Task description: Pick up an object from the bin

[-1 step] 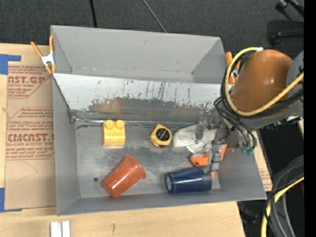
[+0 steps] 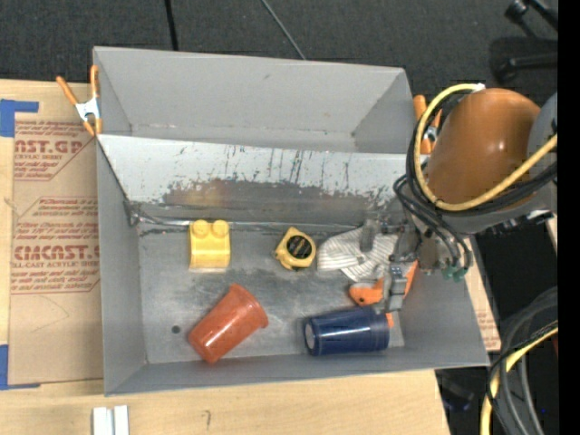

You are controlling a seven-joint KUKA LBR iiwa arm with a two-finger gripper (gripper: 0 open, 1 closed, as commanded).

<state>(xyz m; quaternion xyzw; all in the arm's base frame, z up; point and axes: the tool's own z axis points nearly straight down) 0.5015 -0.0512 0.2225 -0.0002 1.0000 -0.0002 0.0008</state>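
- I count six loose things in my bin (image 2: 272,157), one of each kind.
- One yellow toy block (image 2: 208,244) with two studs on top.
- One yellow tape measure (image 2: 294,248).
- One crumpled white and grey cloth (image 2: 349,254).
- One small orange piece (image 2: 365,292); what kind of thing it is I cannot tell.
- One orange-red cup (image 2: 227,323), lying on its side.
- One dark blue can (image 2: 347,332), also lying on its side.

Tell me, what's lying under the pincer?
A small orange piece and a crumpled white-grey item lie partly beneath the pincer, by a dark blue can. The pincer covers the orange piece's middle and the white-grey item's right-hand part.
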